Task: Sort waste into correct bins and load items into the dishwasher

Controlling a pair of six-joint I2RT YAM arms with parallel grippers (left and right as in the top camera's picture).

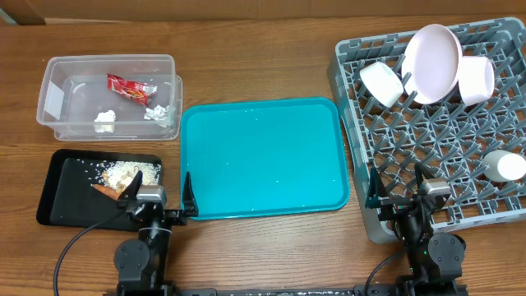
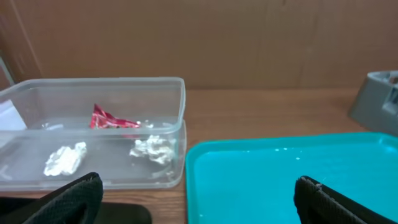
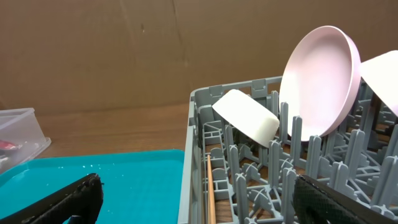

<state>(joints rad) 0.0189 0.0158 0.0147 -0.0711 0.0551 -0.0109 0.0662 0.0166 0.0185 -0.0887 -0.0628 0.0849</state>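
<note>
The clear tub (image 1: 62, 90) holds a red wrapper (image 1: 130, 89) and white paper scraps (image 1: 104, 121); the left wrist view shows them too (image 2: 111, 118). The black tray (image 1: 66, 197) holds beige crumbs (image 1: 123, 173) and an orange stick (image 1: 105, 190). The grey rack (image 1: 347, 99) holds the pink plate (image 1: 431, 62), a white bowl (image 1: 381, 83), a second pale bowl (image 1: 477, 80) and a whitish cup (image 1: 503, 167). A chopstick (image 3: 210, 186) lies inside the rack's left wall. My left gripper (image 2: 199, 199) is open and empty at the tray's near left corner. My right gripper (image 3: 199, 199) is open and empty, straddling the rack's near left corner.
The teal tray (image 1: 263, 156) lies bare between the bins and the rack, its left edge close to the tub and the black tray. A brown cardboard wall (image 2: 199, 43) stands behind the table. Both arm bases sit at the table's front edge.
</note>
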